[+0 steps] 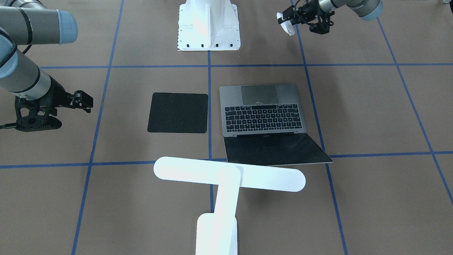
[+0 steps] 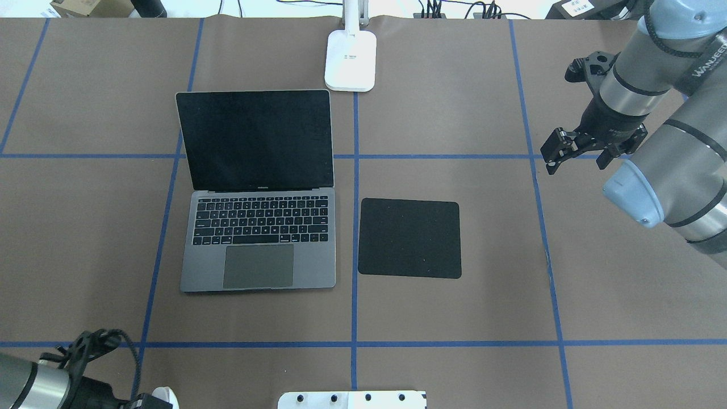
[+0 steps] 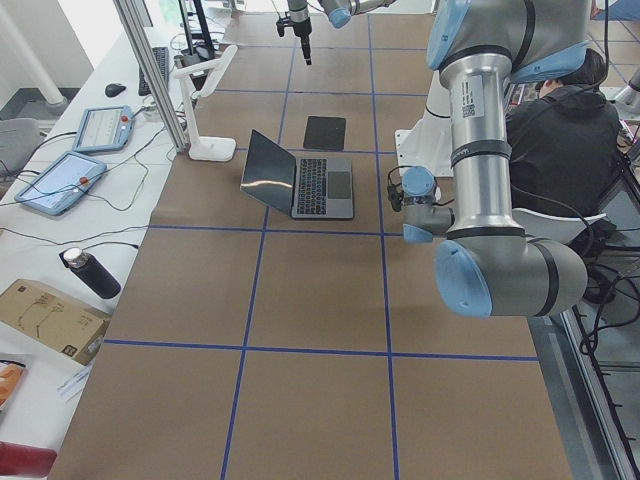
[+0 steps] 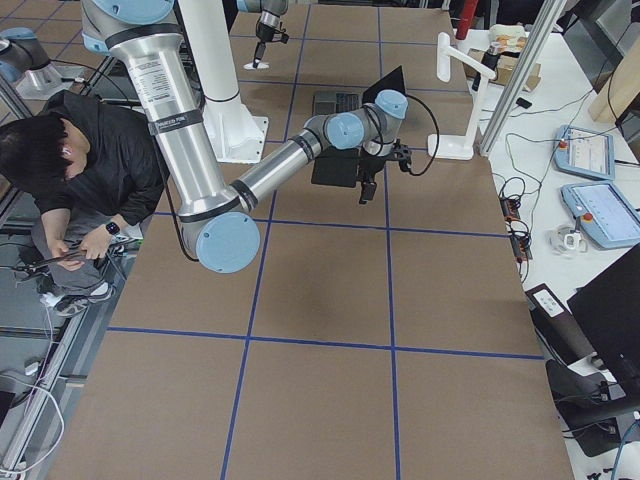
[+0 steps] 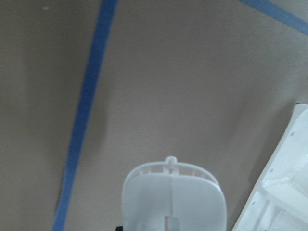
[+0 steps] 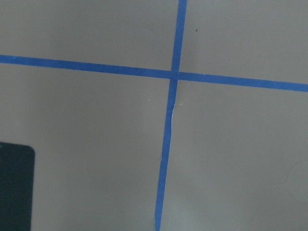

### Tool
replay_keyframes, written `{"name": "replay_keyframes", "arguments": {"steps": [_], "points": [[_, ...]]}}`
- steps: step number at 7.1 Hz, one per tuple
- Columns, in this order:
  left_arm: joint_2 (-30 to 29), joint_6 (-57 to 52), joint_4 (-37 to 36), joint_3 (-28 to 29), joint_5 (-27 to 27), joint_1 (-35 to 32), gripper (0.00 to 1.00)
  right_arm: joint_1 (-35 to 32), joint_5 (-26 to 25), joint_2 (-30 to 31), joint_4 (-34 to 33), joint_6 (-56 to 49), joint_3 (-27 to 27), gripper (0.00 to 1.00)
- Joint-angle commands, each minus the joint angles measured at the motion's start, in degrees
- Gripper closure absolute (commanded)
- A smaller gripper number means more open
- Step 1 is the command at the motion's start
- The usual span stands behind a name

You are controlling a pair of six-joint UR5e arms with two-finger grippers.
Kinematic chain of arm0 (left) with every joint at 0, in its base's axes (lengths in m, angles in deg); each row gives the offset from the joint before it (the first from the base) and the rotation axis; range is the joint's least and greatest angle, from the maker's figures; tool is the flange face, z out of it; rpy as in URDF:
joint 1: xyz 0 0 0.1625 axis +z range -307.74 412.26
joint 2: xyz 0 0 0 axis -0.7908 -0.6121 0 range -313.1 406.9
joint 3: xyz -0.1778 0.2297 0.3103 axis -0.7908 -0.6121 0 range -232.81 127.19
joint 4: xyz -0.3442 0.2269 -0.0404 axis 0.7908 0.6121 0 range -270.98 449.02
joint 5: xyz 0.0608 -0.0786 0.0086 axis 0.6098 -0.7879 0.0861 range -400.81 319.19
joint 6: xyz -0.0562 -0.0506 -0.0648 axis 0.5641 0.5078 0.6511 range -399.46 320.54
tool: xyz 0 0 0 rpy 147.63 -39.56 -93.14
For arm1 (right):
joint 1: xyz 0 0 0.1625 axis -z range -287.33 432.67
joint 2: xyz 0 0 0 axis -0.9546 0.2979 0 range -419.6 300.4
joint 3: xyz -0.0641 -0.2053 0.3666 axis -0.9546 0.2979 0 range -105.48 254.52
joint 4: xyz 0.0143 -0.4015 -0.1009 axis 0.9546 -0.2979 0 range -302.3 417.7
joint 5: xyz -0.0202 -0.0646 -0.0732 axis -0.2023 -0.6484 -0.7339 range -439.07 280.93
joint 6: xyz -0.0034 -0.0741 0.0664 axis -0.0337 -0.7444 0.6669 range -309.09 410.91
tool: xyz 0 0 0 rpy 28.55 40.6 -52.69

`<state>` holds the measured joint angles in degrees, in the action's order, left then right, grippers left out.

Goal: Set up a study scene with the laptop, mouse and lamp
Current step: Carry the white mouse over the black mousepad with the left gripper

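Note:
The laptop (image 1: 263,113) (image 2: 258,244) lies open on the brown table, its black screen tilted back towards the far side. Beyond it stands the white lamp (image 1: 226,177), whose base (image 2: 350,59) sits at the far table edge. My left gripper (image 1: 287,22) (image 2: 152,401) hovers by the robot's base, shut on the white mouse (image 1: 289,27) (image 2: 164,395). The left wrist view shows the mouse (image 5: 173,197) from close up, above bare table. My right gripper (image 1: 83,101) (image 2: 575,150) hangs open and holds nothing, to the right of the black mat.
A black square mat (image 1: 177,112) (image 2: 409,238) lies just right of the laptop. The white bolted pedestal (image 1: 208,28) (image 2: 352,399) stands at the near edge. Blue tape lines grid the table. A person (image 4: 70,170) sits beside the robot.

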<state>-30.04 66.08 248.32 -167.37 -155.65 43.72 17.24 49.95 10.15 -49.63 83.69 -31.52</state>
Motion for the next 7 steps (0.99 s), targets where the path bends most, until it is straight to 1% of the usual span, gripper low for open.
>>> {"name": "replay_keyframes", "arguments": {"steps": [1, 2, 3, 4, 5, 7], "points": [[-10.13, 0.02, -9.95, -0.15, -5.65, -7.53, 0.58, 0.32, 0.0, -0.05, 0.01, 0.0, 0.13, 0.0], [-15.13, 0.02, -14.94, 0.29, -5.48, -8.5, 0.58, 0.41, 0.0, -0.05, 0.01, 0.0, 0.3, 0.0], [-23.7, -0.07, -23.86, 1.6, -5.3, -9.47, 0.58, 0.41, 0.0, -0.05, 0.01, -0.09, 0.57, 0.0], [-31.79, -0.07, -30.39, 4.4, -5.04, -10.35, 0.58, 0.41, 0.0, -0.05, 0.01, -0.27, 0.57, 0.0], [-36.92, -0.07, -32.63, 8.08, -5.04, -11.14, 0.58, 0.41, 0.0, -0.05, 0.01, -0.44, 0.57, 0.0], [-48.6, -0.07, -33.27, 20.44, -5.04, -14.56, 0.58, 0.32, 0.0, -0.05, 0.01, -0.44, 0.57, 0.0]]}}
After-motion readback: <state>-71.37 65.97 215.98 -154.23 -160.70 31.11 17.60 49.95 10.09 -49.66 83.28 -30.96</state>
